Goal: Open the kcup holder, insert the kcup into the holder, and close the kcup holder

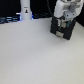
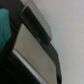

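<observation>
In the exterior view my arm reaches down at the back on the exterior view's right. My gripper (image 1: 61, 21) is the black boxy shape above the bare table, dark all over, so I cannot separate the fingers from it. The wrist view is blurred and very close. It shows a green patch (image 2: 4, 31) at the frame's edge, which is part of my gripper. A dark slanted bar (image 2: 44, 40) crosses pale flat panels (image 2: 35, 59), my gripper's fingers and their pads. I cannot tell whether the jaws are open or holding anything.
The white table (image 1: 35, 57) fills most of the exterior view. A white upright object (image 1: 25, 10) with a bluish glow stands at the back on the exterior view's left, against a dark background.
</observation>
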Robot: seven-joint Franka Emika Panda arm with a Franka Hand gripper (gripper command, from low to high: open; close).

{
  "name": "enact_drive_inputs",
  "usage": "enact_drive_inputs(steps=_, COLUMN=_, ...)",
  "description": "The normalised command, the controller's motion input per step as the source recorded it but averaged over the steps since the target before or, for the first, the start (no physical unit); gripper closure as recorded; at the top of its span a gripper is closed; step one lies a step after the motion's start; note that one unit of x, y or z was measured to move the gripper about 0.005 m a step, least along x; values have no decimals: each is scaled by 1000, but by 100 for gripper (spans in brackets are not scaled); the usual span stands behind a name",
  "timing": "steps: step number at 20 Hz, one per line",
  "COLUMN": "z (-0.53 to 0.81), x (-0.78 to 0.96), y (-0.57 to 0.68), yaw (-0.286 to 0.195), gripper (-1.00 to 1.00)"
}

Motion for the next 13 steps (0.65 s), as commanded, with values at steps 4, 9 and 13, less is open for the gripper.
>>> enact_drive_inputs(steps=4, z=1000, x=52, y=275, yaw=79, gripper=-100)
enact_drive_inputs(steps=9, z=306, x=58, y=25, yaw=-12, gripper=-100)
enact_drive_inputs(steps=13, z=0, x=0, y=0, yaw=0, gripper=-100)
